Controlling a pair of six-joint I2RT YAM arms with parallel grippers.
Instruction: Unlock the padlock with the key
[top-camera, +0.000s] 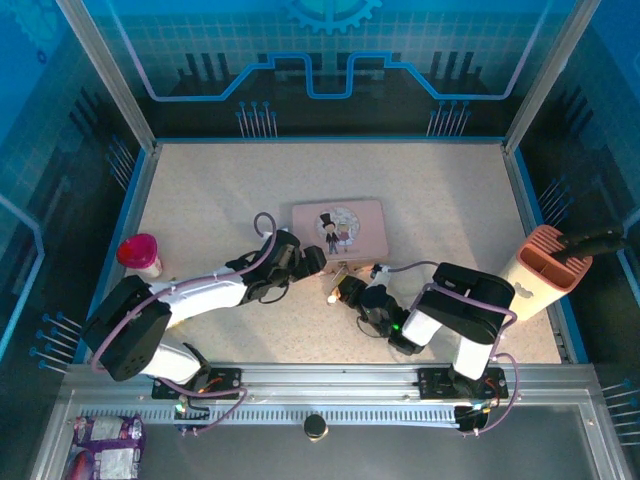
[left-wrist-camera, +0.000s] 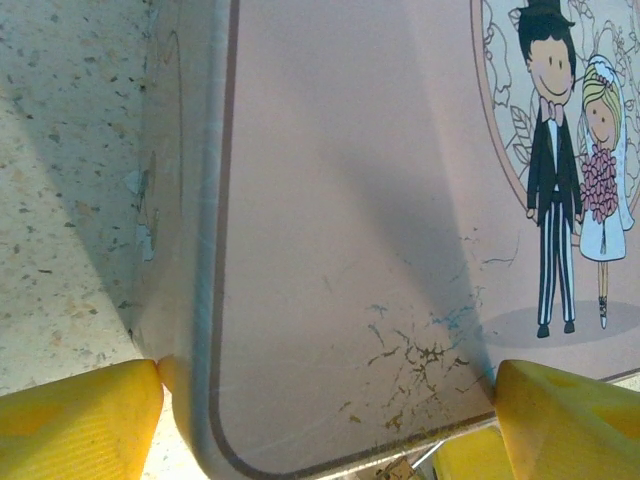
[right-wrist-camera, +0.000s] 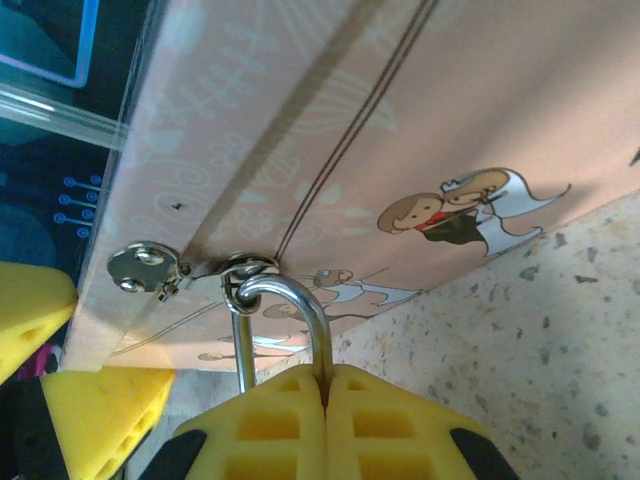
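right pincer (right-wrist-camera: 325, 400) pinches the padlock's (right-wrist-camera: 290, 320) thin silver u-shackle; left pincer (left-wrist-camera: 320, 420) wide, straddling pink tin (left-wrist-camera: 330, 250).

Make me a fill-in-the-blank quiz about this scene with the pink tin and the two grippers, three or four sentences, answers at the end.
1. The right gripper is shut on the silver ____ of the padlock.
2. That padlock hangs from the latch ring on the side of the ____ tin box.
3. The left gripper has its yellow fingers on either side of a ____ of the box.
4. The box lid pictures a cartoon bride and ____.

Answers: shackle; pink; corner; groom
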